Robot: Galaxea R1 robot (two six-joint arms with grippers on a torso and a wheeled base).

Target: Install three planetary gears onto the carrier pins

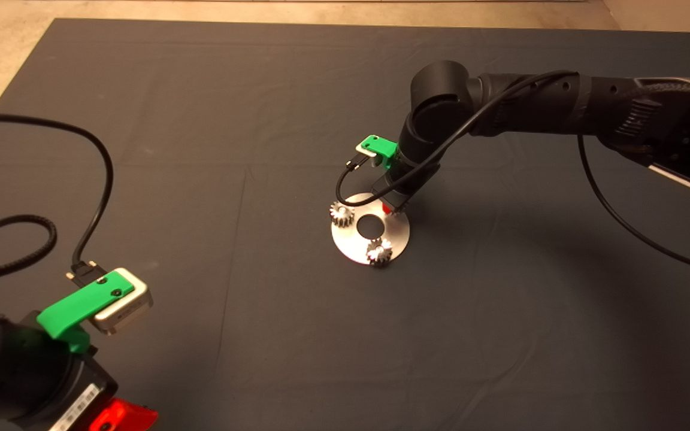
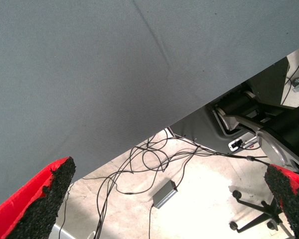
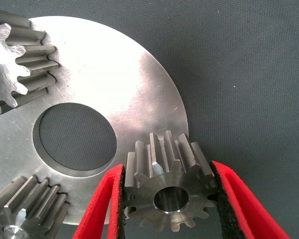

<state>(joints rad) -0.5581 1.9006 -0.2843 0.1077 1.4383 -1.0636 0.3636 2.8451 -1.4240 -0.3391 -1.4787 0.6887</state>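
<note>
The shiny round disc [image 1: 398, 234] lies mid-mat. Two planetary gears sit on it, one at its left [image 1: 341, 214] and one at its front [image 1: 379, 251], covering their carrier pins. My right gripper [image 1: 388, 208] stands over the disc's back right. In the right wrist view its fingers [image 3: 229, 199] are shut on the third gear [image 3: 169, 196], held upright at the disc's [image 3: 114, 69] rim. Something shiny shows in its centre hole. The other two gears [image 3: 17, 64] [image 3: 27, 209] show there too. My left gripper [image 1: 123, 416] is parked at the lower left, open and empty.
Black cables run from both wrist cameras over the mat [image 1: 501, 329]. The left wrist view looks past the mat's edge [image 2: 139, 74] at floor cables, a small grey box [image 2: 164, 194] and a chair base [image 2: 254, 214].
</note>
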